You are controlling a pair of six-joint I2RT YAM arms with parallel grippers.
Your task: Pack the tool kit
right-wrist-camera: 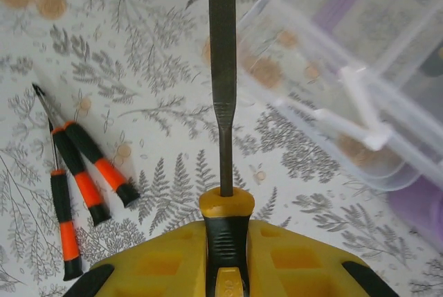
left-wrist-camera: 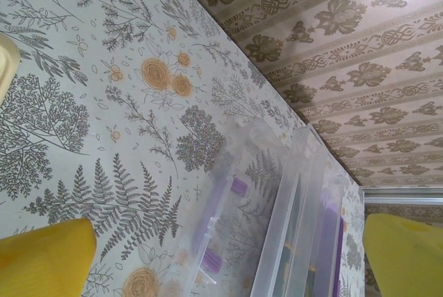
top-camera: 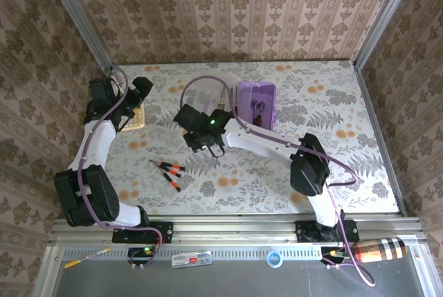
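From above, hovers with right end effector [top-camera: 197, 139] near the purple box [top-camera: 257, 96] far across the desk [top-camera: 332, 110]; at left wrist, gapes empty with left end effector [left-wrist-camera: 225, 255] toward the clear tray [left-wrist-camera: 277, 200]; at right wrist, clamps a yellow-handled tool [right-wrist-camera: 223, 89], liable to snag its shank on that tray if tilted.

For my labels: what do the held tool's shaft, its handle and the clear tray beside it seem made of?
Shaft: likely steel, dull dark grey. Handle: yellow and black plastic, perhaps rubbery, ribbed. Tray: clear glossy plastic; the tablecloth shows through.
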